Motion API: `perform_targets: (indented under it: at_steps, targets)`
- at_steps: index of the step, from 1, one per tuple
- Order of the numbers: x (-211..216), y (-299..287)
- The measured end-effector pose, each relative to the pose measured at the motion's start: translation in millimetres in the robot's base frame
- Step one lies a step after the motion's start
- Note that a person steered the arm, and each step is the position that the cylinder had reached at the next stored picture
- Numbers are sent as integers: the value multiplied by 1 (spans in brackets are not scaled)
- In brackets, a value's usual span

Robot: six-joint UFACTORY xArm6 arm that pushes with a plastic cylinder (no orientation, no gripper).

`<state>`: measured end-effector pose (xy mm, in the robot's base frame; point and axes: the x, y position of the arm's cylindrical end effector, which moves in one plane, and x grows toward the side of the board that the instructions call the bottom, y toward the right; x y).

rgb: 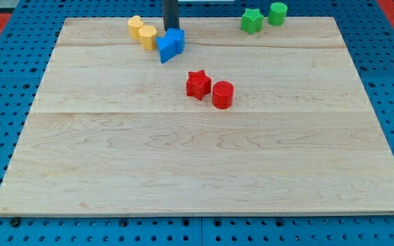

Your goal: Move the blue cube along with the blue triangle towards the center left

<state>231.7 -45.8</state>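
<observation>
rod upright, my tip [171, 30] at view's top.

The blue cube [176, 39] sits near the view's top edge of the surface [204, 157], toward eleven o'clock from the centre; the blue triangle [165, 49] lies touching it at its seven o'clock side, flat, one corner pointing toward the view's bottom.
</observation>
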Motion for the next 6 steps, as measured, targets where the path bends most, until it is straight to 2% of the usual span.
perform_targets:
  at_steps: [2, 3, 4, 5, 6]
  targets:
    - [50, -17]
    - [24, -9]
    - [20, 23]
    - [55, 23]
    - [68, 21]
